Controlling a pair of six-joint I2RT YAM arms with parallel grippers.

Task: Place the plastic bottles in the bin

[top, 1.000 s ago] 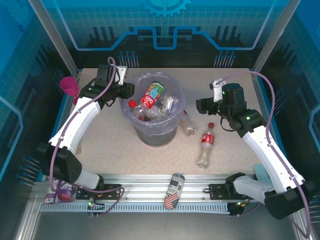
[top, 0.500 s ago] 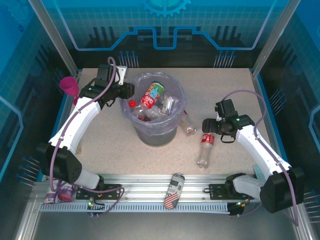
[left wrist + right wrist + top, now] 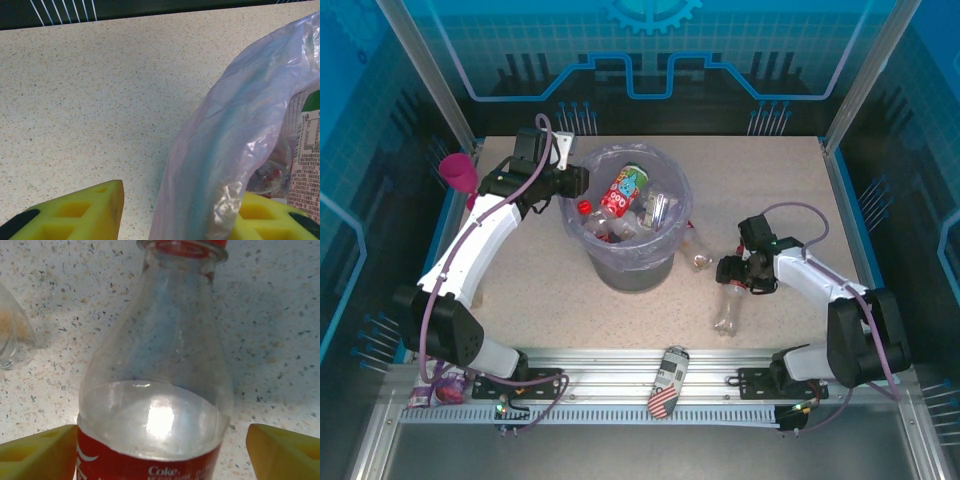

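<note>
right gripper (image 3: 160,452) spread wide astride bottle (image 3: 155,355), base cut off; left gripper (image 3: 172,220) parted, bin bag (image 3: 235,125) hiding one finger.

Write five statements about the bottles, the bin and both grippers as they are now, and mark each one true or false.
1. The right gripper straddles a Coke bottle lying on the table, jaws open. True.
2. The bin is empty. False: several bottles lie inside it.
3. The left gripper is at the bin's rim, with the lavender bag between its fingers. True.
4. The patterned can stands inside the bin. False: it lies on the metal rail at the near edge.
5. The pink goblet is at the table's right edge. False: it is at the left edge.
</note>
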